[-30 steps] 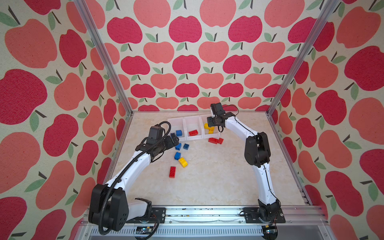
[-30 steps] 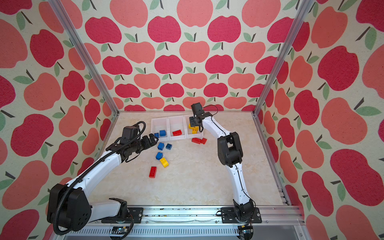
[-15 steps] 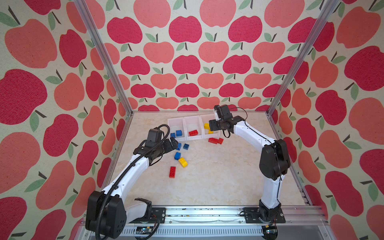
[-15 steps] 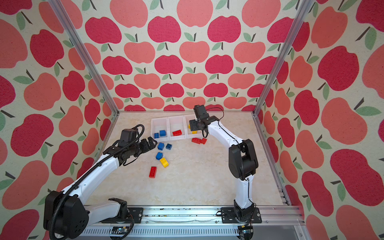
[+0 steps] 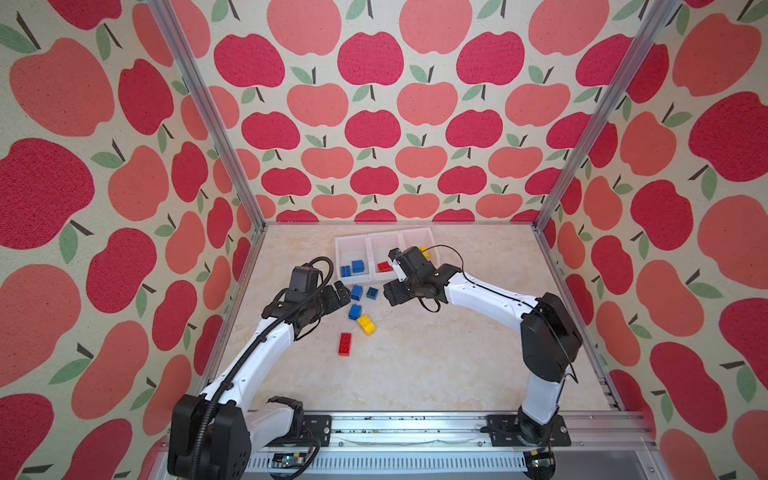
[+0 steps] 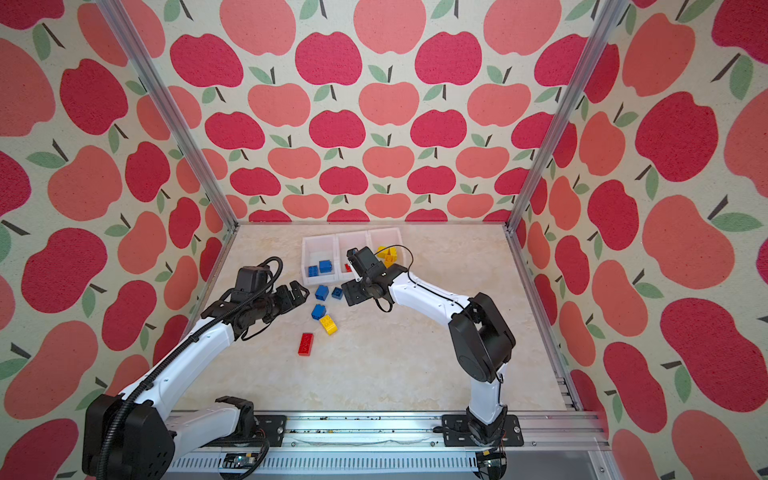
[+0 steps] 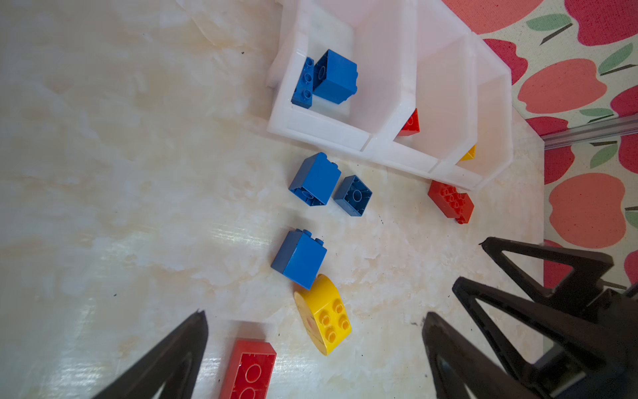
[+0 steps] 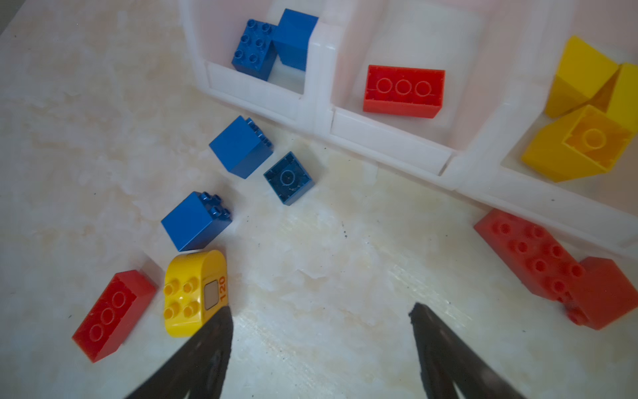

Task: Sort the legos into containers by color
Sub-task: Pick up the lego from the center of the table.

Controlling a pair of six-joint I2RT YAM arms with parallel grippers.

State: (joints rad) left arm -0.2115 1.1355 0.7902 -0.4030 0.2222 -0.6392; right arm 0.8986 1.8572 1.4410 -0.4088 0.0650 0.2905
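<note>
we are logging a marbled tabletop (image 5: pixel 436 365) | lying on it: white containers (image 5: pixel 351 245), three blue legos (image 5: pixel 356 292), yellow lego (image 5: pixel 366 324), long red lego (image 5: pixel 344 344) | sitting just beside containers: two red legos (image 8: pixel 531 255)

From where I stand, the left arm (image 5: pixel 266 353) and the right arm (image 5: pixel 486 297) lean in toward each other, elbows bent, the left gripper (image 5: pixel 341 292) low with its jaws spread wide and empty, the right gripper (image 5: pixel 391 294) facing it, jaws apart, holding nothing.

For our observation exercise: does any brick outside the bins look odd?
The loose yellow brick has rounded ends and a printed 120 label, unlike the plain, square-edged blue brick beside it.
</note>
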